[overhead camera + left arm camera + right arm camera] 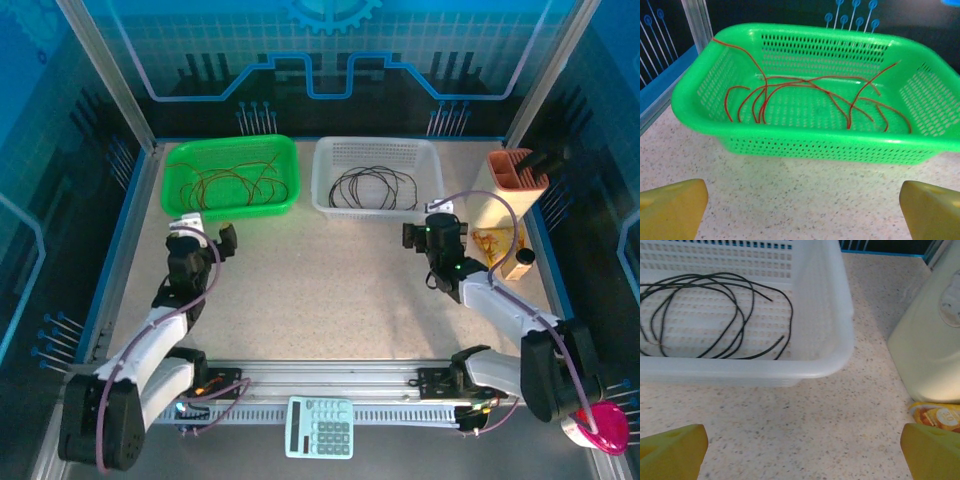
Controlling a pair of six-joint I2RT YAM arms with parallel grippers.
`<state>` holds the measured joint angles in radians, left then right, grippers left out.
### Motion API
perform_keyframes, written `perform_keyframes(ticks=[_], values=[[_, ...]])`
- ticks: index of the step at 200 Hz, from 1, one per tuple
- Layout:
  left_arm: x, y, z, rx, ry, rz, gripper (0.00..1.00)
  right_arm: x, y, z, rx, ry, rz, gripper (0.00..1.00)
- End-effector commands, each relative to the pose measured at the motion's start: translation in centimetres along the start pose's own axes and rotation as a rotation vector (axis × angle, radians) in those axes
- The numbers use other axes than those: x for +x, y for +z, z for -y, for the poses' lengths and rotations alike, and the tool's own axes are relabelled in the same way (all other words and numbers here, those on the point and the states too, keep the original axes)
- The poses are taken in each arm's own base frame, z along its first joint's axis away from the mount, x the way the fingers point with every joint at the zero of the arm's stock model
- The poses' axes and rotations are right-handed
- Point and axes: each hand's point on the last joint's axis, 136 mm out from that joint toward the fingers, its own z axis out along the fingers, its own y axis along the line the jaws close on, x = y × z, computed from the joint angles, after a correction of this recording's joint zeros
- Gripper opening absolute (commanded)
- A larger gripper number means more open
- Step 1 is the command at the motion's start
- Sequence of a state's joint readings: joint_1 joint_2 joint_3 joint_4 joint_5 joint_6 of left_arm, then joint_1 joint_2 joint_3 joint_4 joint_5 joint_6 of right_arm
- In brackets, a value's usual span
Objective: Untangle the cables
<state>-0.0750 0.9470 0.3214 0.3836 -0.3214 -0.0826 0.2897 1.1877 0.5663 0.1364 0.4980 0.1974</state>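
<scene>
Where the cables lie: red cables [805, 95] loose in the green basket [805, 150] at far left; black cables [705, 315] coiled in the white basket [830, 315] beside it.
Left gripper [800, 205]: short of the green basket's near wall, yellow fingers [670, 207] wide apart, nothing between.
Right gripper [800, 447]: before the white basket's near right corner, jaws spread, empty.
In the way: basket walls between each gripper and the strands.
Nearby: cream container [925, 340] right of the white basket; orange packet [937, 416] at its foot; calculator [320, 427] at the near edge.
</scene>
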Motion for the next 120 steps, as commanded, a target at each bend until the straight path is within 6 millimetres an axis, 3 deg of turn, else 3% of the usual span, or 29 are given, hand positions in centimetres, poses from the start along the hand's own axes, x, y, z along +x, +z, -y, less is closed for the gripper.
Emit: perform_keyframes(ticks=[1, 17, 53, 67, 93, 120], values=[[-0.5, 0.8, -0.2, -0.029, 0.014, 0.069, 0.99, -2.3, 0.3, 0.9, 0.029, 0.012, 0.111, 1.00], [0.5, 1.5, -0.4, -0.042, 0.022, 0.067, 0.99, -2.7, 0.8, 1.3, 0.045, -0.005, 0.156, 1.00], [1.8, 2.9, -0.3, -0.049, 0.046, 0.046, 0.99, -1.0, 2.6, 1.6, 0.075, -0.080, 0.177, 1.00], [1.8, 3.4, 0.0, -0.038, 0.061, 0.054, 0.99, -0.2, 2.9, 1.6, 0.060, -0.098, 0.202, 1.00], [1.2, 4.4, 1.0, 0.008, 0.084, 0.097, 0.99, -0.8, 3.0, 1.6, 0.022, -0.085, 0.284, 1.00], [2.3, 5.3, 1.8, 0.052, 0.090, 0.098, 0.99, 1.1, 4.0, 0.8, -0.059, -0.072, 0.294, 1.00]])
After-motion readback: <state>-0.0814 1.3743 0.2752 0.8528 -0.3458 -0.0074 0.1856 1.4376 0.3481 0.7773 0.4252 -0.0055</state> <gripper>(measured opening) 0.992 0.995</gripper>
